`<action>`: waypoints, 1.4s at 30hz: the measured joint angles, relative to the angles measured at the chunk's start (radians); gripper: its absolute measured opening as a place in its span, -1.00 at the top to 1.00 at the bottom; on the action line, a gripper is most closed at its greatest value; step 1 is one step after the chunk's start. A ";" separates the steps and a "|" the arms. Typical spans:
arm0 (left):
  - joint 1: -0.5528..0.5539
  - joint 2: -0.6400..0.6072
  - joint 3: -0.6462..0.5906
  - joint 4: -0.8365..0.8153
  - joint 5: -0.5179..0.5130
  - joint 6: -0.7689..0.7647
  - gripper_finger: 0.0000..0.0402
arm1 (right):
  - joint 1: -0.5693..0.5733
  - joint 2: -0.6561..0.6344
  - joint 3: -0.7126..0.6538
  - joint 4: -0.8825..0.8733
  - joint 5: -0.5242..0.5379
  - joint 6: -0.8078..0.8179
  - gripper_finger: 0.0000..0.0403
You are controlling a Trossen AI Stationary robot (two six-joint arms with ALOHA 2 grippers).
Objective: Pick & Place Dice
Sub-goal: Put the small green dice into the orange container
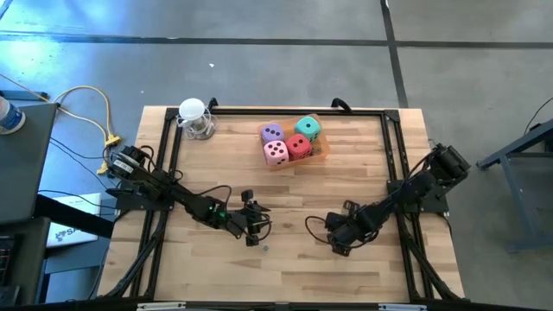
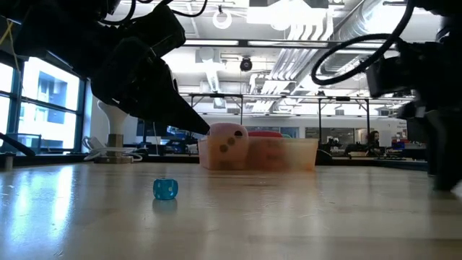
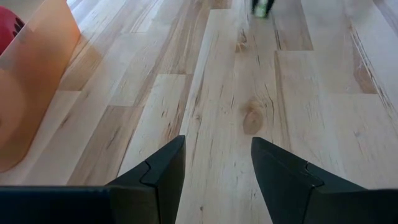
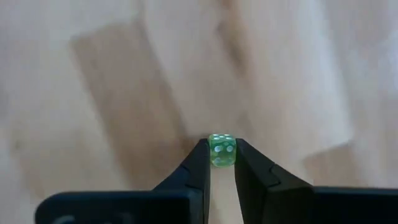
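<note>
Left gripper (image 3: 217,174): two dark fingers (image 3: 163,174) apart, nothing between them, over bare pale wooden plank table (image 3: 236,81). Translucent orange plastic tray (image 3: 31,81) at the view's edge; a red object (image 3: 7,34) shows behind its wall. Small green-and-dark object (image 3: 262,6) farther off, unidentifiable.

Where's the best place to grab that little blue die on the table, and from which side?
Grip the blue die by two opposite upright faces, coming straight down from above. It sits flat on the table with nothing close beside it, so jaws squared to its flat sides should straddle it without twisting it.
</note>
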 joint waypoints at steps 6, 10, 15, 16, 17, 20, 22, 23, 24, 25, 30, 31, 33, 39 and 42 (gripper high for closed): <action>0.007 0.000 0.000 0.000 0.000 -0.003 0.12 | -0.067 0.001 0.045 0.029 0.281 -0.126 0.83; 0.007 0.000 0.000 0.000 0.000 -0.009 0.12 | -0.151 0.001 0.115 0.012 0.458 -0.264 0.82; 0.007 0.000 0.000 0.000 0.000 -0.010 0.12 | -0.297 0.001 0.201 -0.007 0.520 -0.381 0.82; 0.007 0.000 0.000 0.000 0.000 -0.010 0.12 | -0.324 0.000 0.208 -0.007 0.520 -0.401 0.82; 0.007 0.000 0.000 0.000 0.000 -0.011 0.12 | -0.351 0.000 0.212 -0.007 0.520 -0.412 0.82; 0.006 0.000 0.000 -0.005 0.000 -0.012 0.12 | -0.449 0.000 0.212 -0.026 0.516 -0.431 0.82; 0.005 0.000 0.000 -0.017 0.000 -0.012 0.12 | -0.520 0.000 0.212 -0.049 0.512 -0.433 0.82; 0.005 0.000 0.000 -0.023 0.000 -0.012 0.12 | -0.554 0.000 0.212 -0.058 0.501 -0.441 0.82; 0.005 0.000 0.000 -0.029 0.000 -0.012 0.12 | -0.591 0.000 0.212 -0.057 0.475 -0.457 0.82; 0.005 0.000 0.000 -0.033 0.000 -0.012 0.12 | -0.627 0.000 0.212 -0.047 0.440 -0.472 0.82; 0.005 0.000 0.000 -0.037 0.000 -0.012 0.12 | -0.752 0.000 0.212 0.045 0.283 -0.527 0.81; 0.005 0.000 0.000 -0.038 0.000 -0.012 0.12 | -0.767 0.000 0.212 0.055 0.263 -0.529 0.81; 0.005 0.000 0.000 -0.041 0.000 -0.012 0.12 | -0.794 0.000 0.212 0.066 0.217 -0.528 0.81; 0.005 0.000 0.000 -0.042 0.000 -0.011 0.12 | -0.827 0.000 0.211 0.066 0.175 -0.501 0.71; 0.005 0.000 0.000 -0.042 0.000 -0.011 0.12 | -0.826 0.000 0.211 0.066 0.174 -0.501 0.60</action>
